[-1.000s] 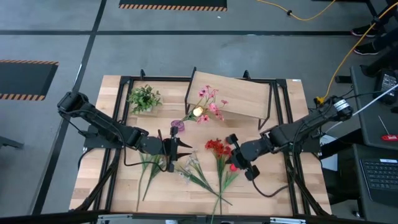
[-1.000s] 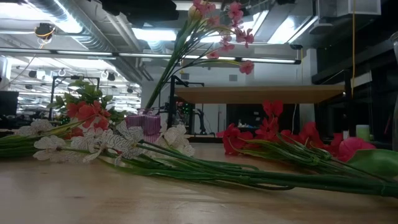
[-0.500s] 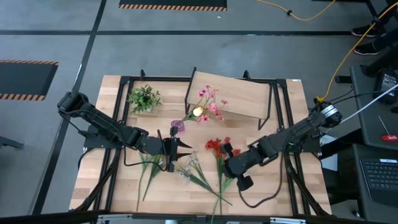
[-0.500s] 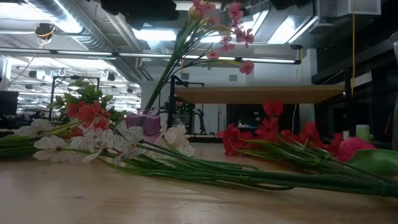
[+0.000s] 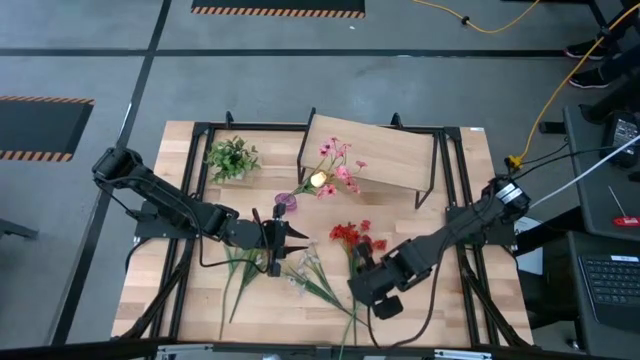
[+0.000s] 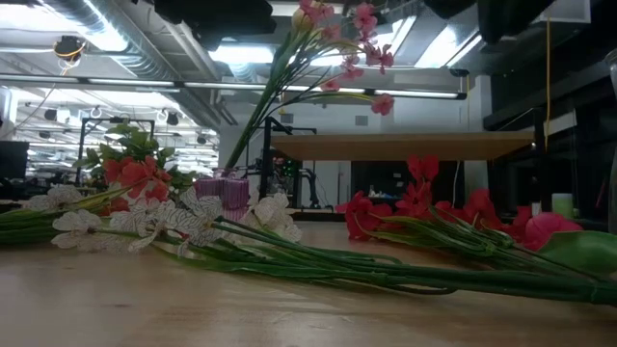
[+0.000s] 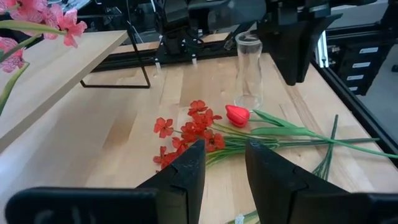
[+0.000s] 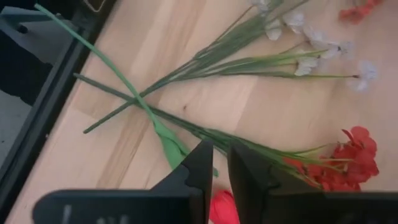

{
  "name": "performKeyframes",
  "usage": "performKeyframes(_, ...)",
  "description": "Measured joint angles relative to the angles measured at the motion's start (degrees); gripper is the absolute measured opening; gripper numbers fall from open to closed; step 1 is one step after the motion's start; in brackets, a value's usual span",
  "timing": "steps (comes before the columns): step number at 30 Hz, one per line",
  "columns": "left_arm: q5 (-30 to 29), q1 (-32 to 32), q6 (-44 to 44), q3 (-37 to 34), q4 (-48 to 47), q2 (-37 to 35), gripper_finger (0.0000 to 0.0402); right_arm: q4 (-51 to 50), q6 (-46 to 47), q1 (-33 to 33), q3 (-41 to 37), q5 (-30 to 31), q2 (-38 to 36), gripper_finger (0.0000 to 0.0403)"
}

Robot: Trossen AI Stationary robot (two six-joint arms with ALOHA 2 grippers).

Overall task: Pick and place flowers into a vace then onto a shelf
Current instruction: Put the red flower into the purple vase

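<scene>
1. The counter [image 5: 450,200], light wood, filled the centre of the high view, with the shelf [image 5: 385,160] standing at its upper middle on black legs.
2. A small purple vase [image 5: 286,203] sat just below and left of the shelf; pink and yellow flowers [image 5: 335,172] stood in it, leaning up and right over the shelf edge.
3. A leafy green plant [image 5: 232,158] sat near the upper left corner of the counter.
4. Loose flowers lay flat at lower centre: white flowers [image 5: 305,265], and to their right red flowers [image 5: 350,235] with stems running toward the bottom edge.
5. A clear glass bottle [image 7: 249,71] stood upright on the counter in the left wrist view, near a red tulip [image 7: 237,115].
6. The left hand [image 5: 283,243] was at centre left of the high view, just left of the white flowers; its fingers [image 7: 186,171] stood partly apart, holding nothing.
7. The right hand [image 5: 362,283] was at lower centre, over the red flowers' stems. Its fingers [image 8: 198,163] showed a narrow gap with green stems below; whether they gripped anything could not be told.
</scene>
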Motion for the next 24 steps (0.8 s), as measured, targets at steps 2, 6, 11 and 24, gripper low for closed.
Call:
performKeyframes(2,0.0,0.0,0.0,0.0,0.0,0.0,0.0106,-0.1,0.0,0.3,0.0,0.0,0.0,0.0055)
performKeyframes(6,0.4,0.0,-0.8,0.0,-0.2,0.0,0.0106,-0.1,-0.4,0.5,0.0,0.0,0.0,0.0055)
performKeyframes(11,1.0,-0.1,-0.9,0.0,-0.2,0.0,0.0106,0.0,0.0,0.6,0.0,0.0,0.1,0.0055)
performKeyframes(24,1.1,-0.1,-2.5,0.0,-0.4,0.0,0.0106,7.5,3.1,2.1,-7.9,-0.1,0.4,0.0118)
